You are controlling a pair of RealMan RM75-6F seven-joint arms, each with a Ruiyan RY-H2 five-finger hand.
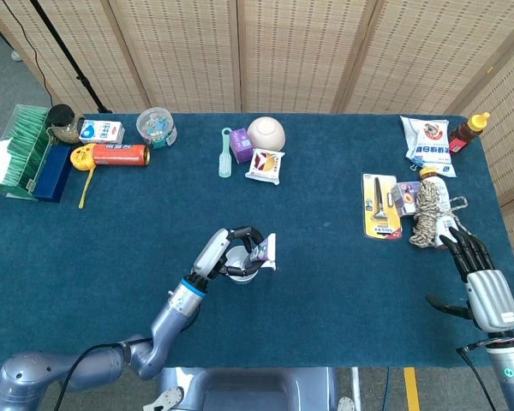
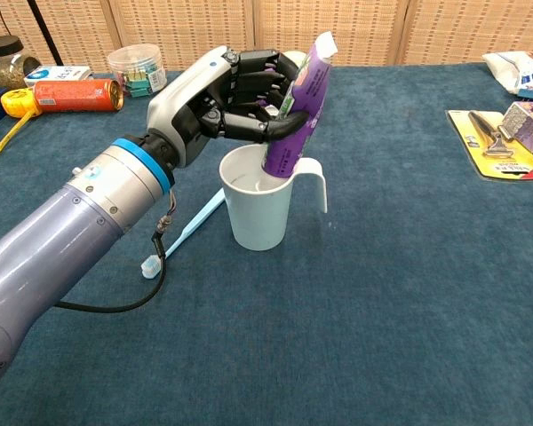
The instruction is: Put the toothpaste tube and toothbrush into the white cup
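My left hand [image 2: 235, 93] grips the purple toothpaste tube [image 2: 298, 115], whose lower end stands inside the white cup [image 2: 262, 211] and leans to the right. In the head view the same left hand [image 1: 231, 248] covers most of the white cup [image 1: 259, 266] near the table's middle. A light blue toothbrush [image 2: 183, 234] lies flat on the cloth just left of the cup, bristles toward the front. My right hand [image 1: 480, 274] rests open at the table's right edge, away from all of this.
A dark blue cloth [image 1: 325, 282] covers the table. A razor pack [image 1: 379, 205], a rope bundle [image 1: 428, 214] and snack bags lie at the right. A round bowl [image 1: 265, 133], an orange can [image 1: 116, 154] and boxes line the back.
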